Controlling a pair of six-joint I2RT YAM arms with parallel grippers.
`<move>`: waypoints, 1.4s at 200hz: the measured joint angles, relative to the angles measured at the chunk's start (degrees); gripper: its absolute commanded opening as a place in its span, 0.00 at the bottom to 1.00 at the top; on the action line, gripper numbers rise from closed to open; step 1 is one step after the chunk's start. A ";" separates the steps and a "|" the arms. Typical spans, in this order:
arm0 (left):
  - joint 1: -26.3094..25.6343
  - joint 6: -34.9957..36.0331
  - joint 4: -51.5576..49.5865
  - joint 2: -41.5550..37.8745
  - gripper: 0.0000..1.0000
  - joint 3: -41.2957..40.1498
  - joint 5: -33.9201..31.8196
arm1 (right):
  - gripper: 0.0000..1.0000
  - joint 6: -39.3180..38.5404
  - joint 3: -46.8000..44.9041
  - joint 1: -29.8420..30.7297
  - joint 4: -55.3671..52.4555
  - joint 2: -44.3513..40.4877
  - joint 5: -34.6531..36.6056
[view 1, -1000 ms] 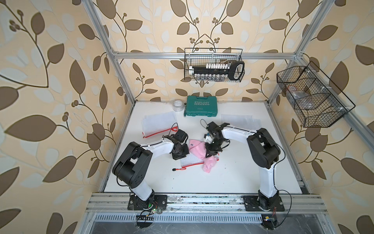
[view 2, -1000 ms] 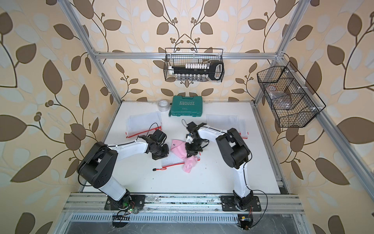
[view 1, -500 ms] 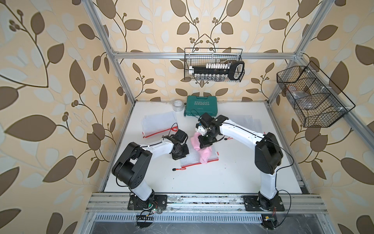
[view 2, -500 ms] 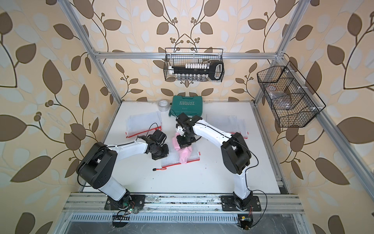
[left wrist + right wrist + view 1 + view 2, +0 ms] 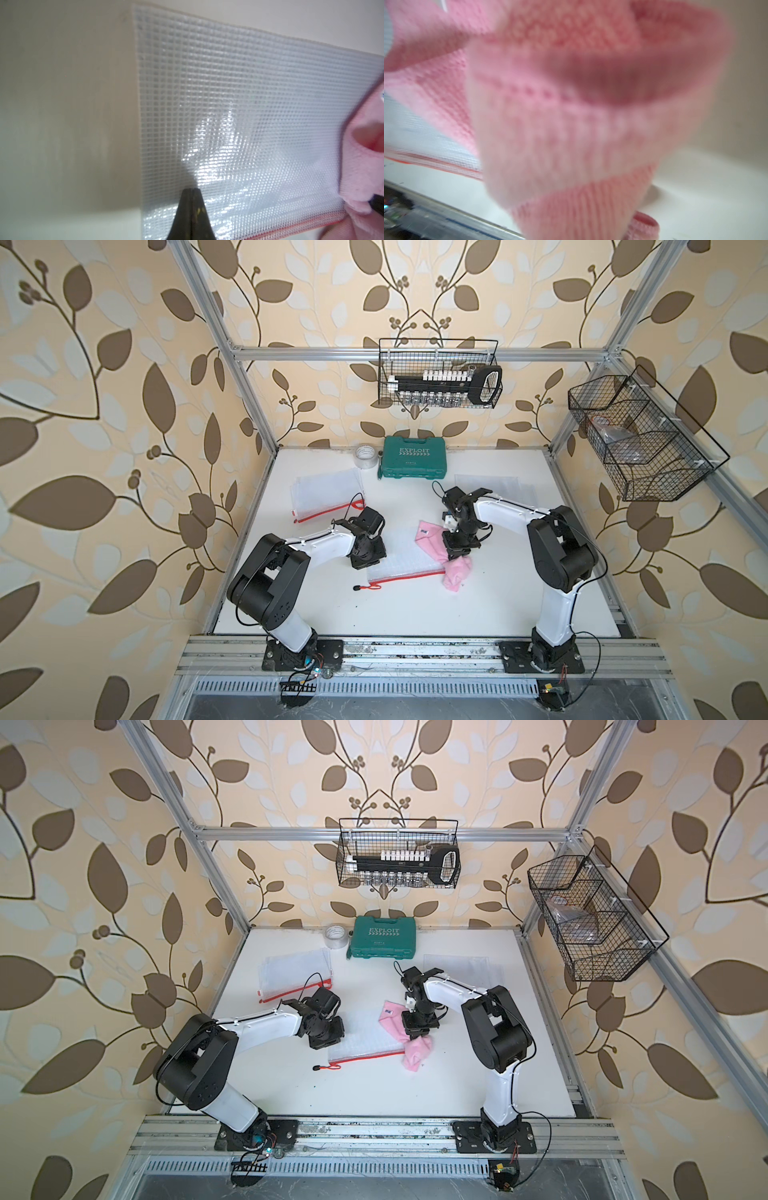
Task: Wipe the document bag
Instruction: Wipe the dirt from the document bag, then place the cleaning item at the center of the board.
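Document bag point(image 5: 399, 562) under closed left end effector point(image 5: 192, 190); right end effector point(image 5: 456, 552) grips overlapping cloth point(image 5: 457, 576).

bag point(image 5: 249, 104): clear plastic, grid-reinforced, glossy glare noted | cloth point(image 5: 571, 135): pink knit, fuzzy, ribbed hem | desk point(image 5: 415, 614): white, matt, smooth | case point(image 5: 413, 456): green moulded plastic | basket point(image 5: 438, 373): black wire

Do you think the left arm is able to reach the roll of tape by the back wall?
Probably yes: only flat spare bags lie between the left hand and the tape, though that hand would leave the document bag unpinned.
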 measured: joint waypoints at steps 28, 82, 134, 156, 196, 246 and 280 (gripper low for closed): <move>1.20 0.13 -1.14 -0.33 0.00 0.02 -0.63 | 0.00 0.31 -5.38 0.09 -1.44 -3.74 5.92; 5.11 0.72 -3.54 -2.12 0.00 -1.22 -2.91 | 0.92 1.29 -12.44 -1.86 -2.58 -9.68 8.68; 5.16 0.79 -5.07 -2.47 0.01 -1.05 -3.80 | 0.98 2.49 -8.48 -1.36 -7.41 -22.60 6.95; 5.16 0.81 -6.51 -2.75 0.01 -1.05 -4.50 | 0.98 3.48 -6.47 -1.27 -10.34 -26.36 7.45; 5.16 1.18 -7.15 -2.84 0.01 -1.05 -4.68 | 0.98 5.01 -3.82 -0.90 -12.96 -26.86 8.52; 5.16 1.55 -7.56 -3.21 0.14 -1.01 -4.63 | 0.98 6.01 -1.64 0.96 -12.72 -26.43 11.85; 5.18 1.81 -7.37 -6.58 0.41 -0.96 -4.24 | 0.98 6.14 -3.15 0.26 -9.42 -26.12 8.22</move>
